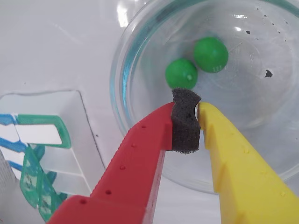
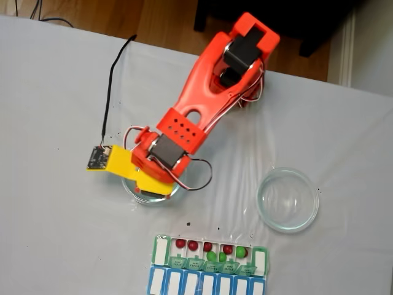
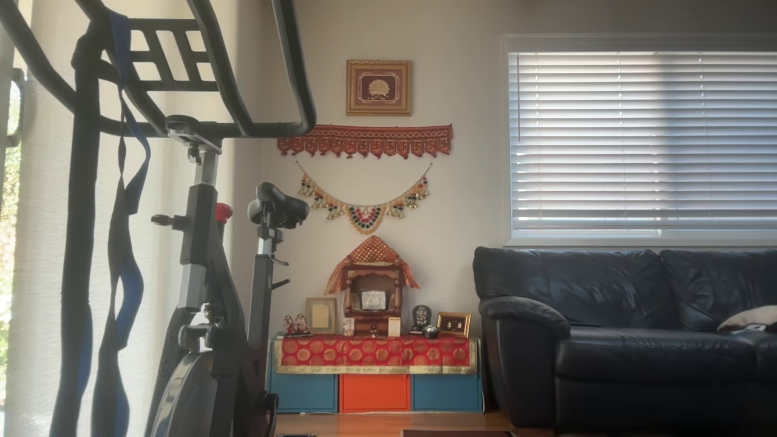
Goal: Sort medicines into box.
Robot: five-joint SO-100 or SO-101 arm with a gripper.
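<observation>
White tabletop [image 2: 55, 203] lies under the claw [image 1: 198, 109], whose red and yellow fingers stand almost closed, pinching only their own dark foam pad [image 1: 187, 122]. Just beyond the fingertips, two green balls [image 1: 181, 73] lie touching each other in a clear glass dish [image 1: 122, 100]. Left of the claw in the wrist view lies the green-lidded pill organiser [image 1: 42, 135], its flaps open.

Two glass dishes [image 2: 287, 200], blue-lidded row [image 2: 206, 284]
</observation>
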